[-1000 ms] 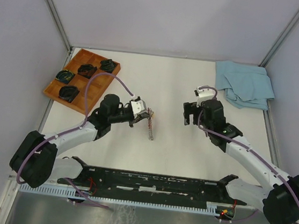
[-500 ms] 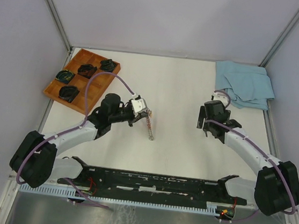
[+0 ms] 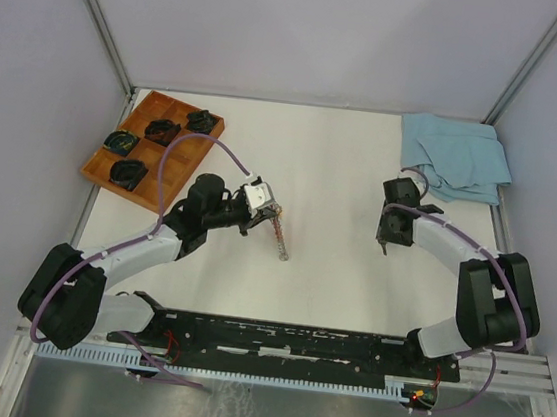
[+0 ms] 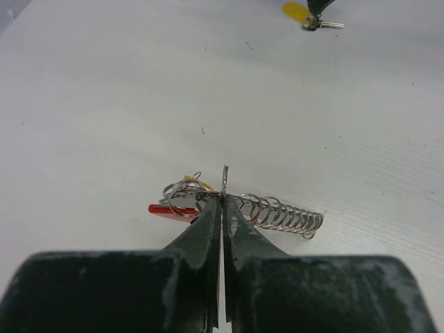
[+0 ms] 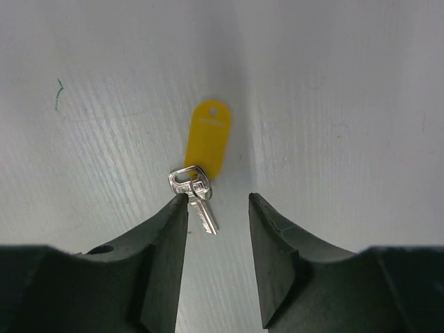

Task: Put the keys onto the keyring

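Table [image 3: 334, 165]: right tool [image 5: 218, 201] newly above key [image 5: 191, 184]

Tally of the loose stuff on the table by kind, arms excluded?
black coiled items: 4
wooden tray: 1
blue cloth: 1
keyring: 1
key with yellow tag: 1
Total: 8

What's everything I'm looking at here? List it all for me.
key: one, silver, on a yellow tag, on the table
keyring: one, silver with red strap, left of centre
cloth: one, light blue, far right corner
tray: one, brown wood, far left
coiled items: four, black, in the tray
table: one, white
left gripper: one, black, shut on the keyring
right gripper: one, black, open over the key
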Robot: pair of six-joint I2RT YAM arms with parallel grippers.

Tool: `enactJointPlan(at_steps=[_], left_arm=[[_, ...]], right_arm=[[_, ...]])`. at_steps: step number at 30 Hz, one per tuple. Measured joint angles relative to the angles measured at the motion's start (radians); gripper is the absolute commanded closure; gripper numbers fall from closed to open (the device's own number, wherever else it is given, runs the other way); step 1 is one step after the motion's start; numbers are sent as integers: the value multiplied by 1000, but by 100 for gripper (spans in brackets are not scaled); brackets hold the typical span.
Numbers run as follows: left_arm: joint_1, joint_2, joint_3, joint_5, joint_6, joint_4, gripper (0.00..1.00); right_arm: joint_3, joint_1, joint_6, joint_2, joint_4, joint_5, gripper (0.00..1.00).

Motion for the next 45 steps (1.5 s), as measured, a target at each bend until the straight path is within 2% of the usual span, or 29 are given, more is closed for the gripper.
enactJointPlan(at_steps=[4,9,12,15,23,26,36,45], left_arm=[[0,0,1,0,0,-7,97],[0,0,3,0,0,-12,97],[0,0,3,0,0,-13,97],[0,1,6,0,0,-20,97],[0,1,12,2,0,-30,97],[0,1,16,2,0,-37,97],[0,1,18,3,1,-43,97],[0,2,25,26,1,-61,97]], right_arm=[[19,-17,0,45,4,-20,63],[25,-23,2,76,6,-58,69],[25,-23,1,85,8,-100,76],[26,-23,-1,88,8,-139,78],[30,-11,9,92,12,-219,76],[50,39,39,114,15,-230,74],[153,295,101,147,-3,-270,53],[196,279,-14,53,-40,-269,50]])
